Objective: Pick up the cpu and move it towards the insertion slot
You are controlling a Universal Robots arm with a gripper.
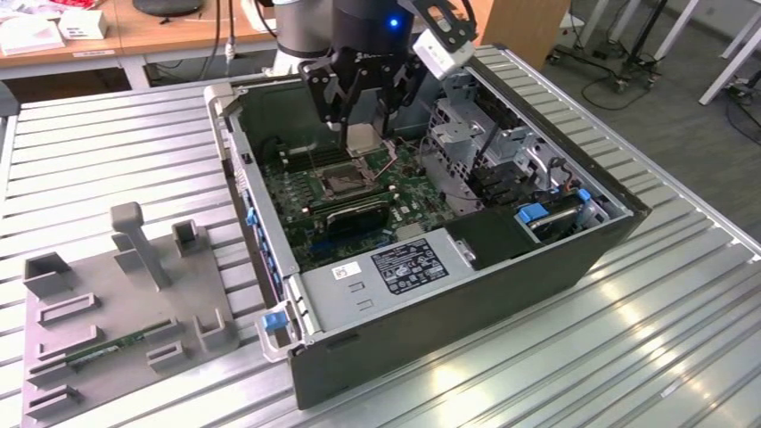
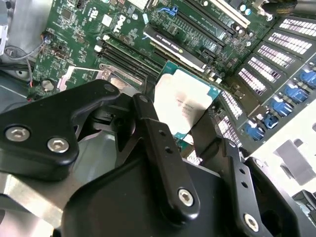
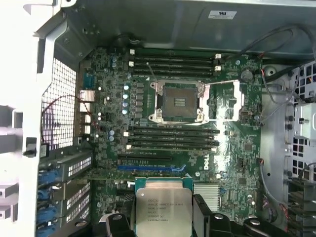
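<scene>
Hidden and cut off:

- cpu [image 3: 163, 211]: lower edge runs off the frame in the first wrist view. In the second wrist view [image 2: 185, 104] its lower corner sits behind the black fingers [image 2: 163, 148] of the hand [image 2: 190, 136]. In the exterior view [image 1: 360, 136] it shows as a small pale patch, its face too small to make out.
- Hand in the first wrist view [image 3: 163, 222]: fingertips alone inside the frame, body cut off.
- insertion slot [image 2: 118, 81]: in the second wrist view mostly hidden behind the hand's linkage.
- computer case [image 1: 500, 267]: middle of the far wall hidden behind the arm [image 1: 345, 27] in the exterior view.
- memory stick [image 1: 113, 348] on the grey tray [image 1: 84, 374]: too small for detail.
</scene>
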